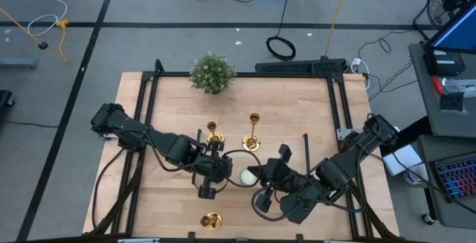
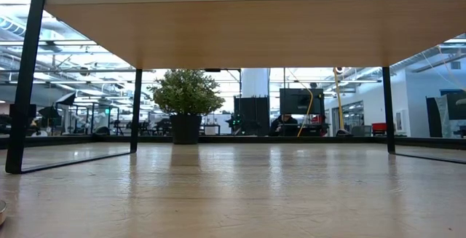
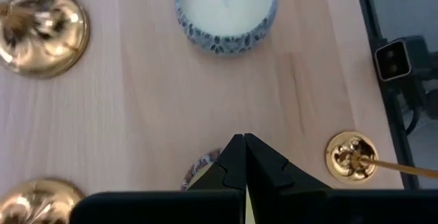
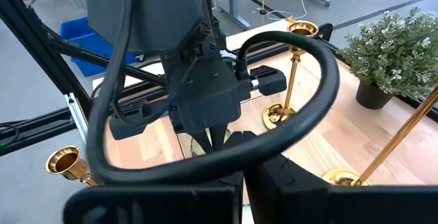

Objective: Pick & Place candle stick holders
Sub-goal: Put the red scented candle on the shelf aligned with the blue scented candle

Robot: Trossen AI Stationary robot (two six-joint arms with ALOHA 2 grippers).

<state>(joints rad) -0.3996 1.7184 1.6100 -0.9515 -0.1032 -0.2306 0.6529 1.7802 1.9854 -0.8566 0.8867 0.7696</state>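
Three gold candle stick holders stand upright on their round bases: two on a raised wooden shelf at the far middle (image 1: 213, 131) (image 1: 253, 135) and one on the wooden table near the front edge (image 1: 211, 219). My left gripper (image 1: 209, 186) (image 3: 244, 147) is shut and points steeply down between them. Its tips are over the rim of a candle (image 3: 198, 170) that is mostly hidden beneath it. A white candle in a patterned cup (image 3: 226, 5) (image 1: 248, 176) sits just beyond. My right gripper (image 1: 263, 175) (image 4: 243, 177) is shut, holds nothing, and hangs above the table beside that white candle. My left gripper's shut fingertips (image 3: 236, 157) stand over the edge of the half-hidden candle, pointing down at a slant from the table's left. The fingers themselves cover the spot, so I cannot tell whether they touch the candle.
A bushy green plant in a dark pot (image 1: 213, 73) (image 2: 186, 103) stands at the table's far edge. A black metal frame (image 1: 147, 105) runs along the table's sides. Bare wood lies at the near left and far right of the table. No arm shows in the low view.
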